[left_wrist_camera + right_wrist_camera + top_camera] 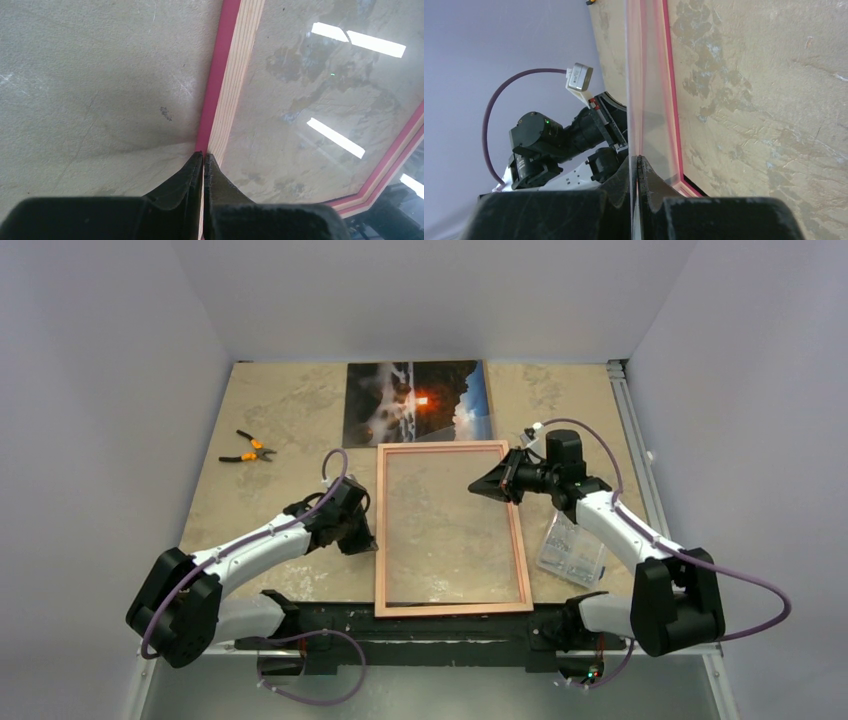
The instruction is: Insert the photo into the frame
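1. The photo [415,400] lies picture side up at the far middle of the table [290,410], just beyond the frame's top rail and not inside it
2. The frame [520,540] lies flat mid-table, tan wood side up with pink along its outer edge; the tabletop shows through its opening, with glints of light across it
3. The left gripper [204,156] has its jaws pressed together, tips down on the frame's left rail where pink meets wood; I cannot tell whether anything is nipped between them
4. The right gripper [638,159] is clamped on the thin edge of a clear sheet [636,100], over the frame's upper right part
5. Orange-handled pliers [247,448] lie far left; a clear plastic box [572,552] sits right of the frame
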